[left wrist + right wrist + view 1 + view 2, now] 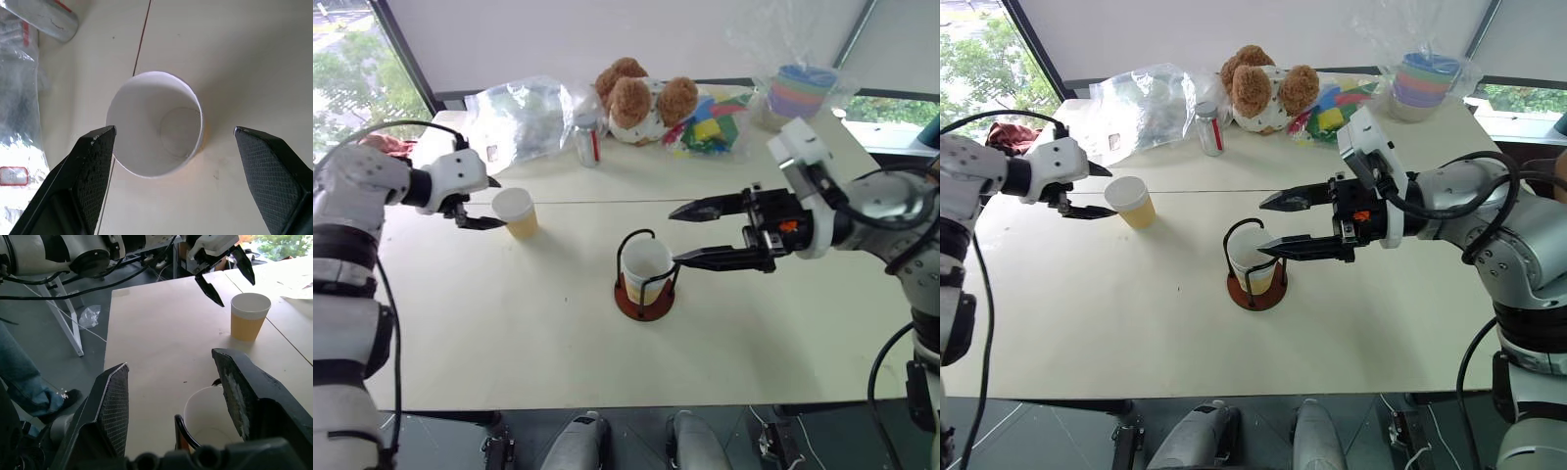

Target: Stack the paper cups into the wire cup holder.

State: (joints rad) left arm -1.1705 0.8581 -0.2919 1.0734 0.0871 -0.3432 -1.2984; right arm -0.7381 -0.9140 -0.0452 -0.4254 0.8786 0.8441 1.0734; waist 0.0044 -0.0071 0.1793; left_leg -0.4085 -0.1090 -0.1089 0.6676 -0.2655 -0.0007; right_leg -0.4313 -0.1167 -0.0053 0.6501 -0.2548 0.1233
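One paper cup [516, 212], white inside with a yellow-orange lower band, stands upright on the pale table [509, 333] at the left. My left gripper [494, 203] is open beside it. In the left wrist view its fingers [93, 161] stand either side of the cup [154, 122] without touching it. The wire cup holder [644, 292] sits mid-table on its reddish-brown base, with a paper cup [646, 262] inside the black wire loops. My right gripper [674, 237] hovers open just right of the holder's top, pointing left, with nothing between its fingers.
Along the table's far edge are a crumpled clear plastic bag [524, 117], a small can [587, 137], a teddy bear [636, 98], coloured blocks [710, 122] and a bagged stack of pastel bowls [803, 93]. A person's leg [19, 377] stands beyond the table's near edge.
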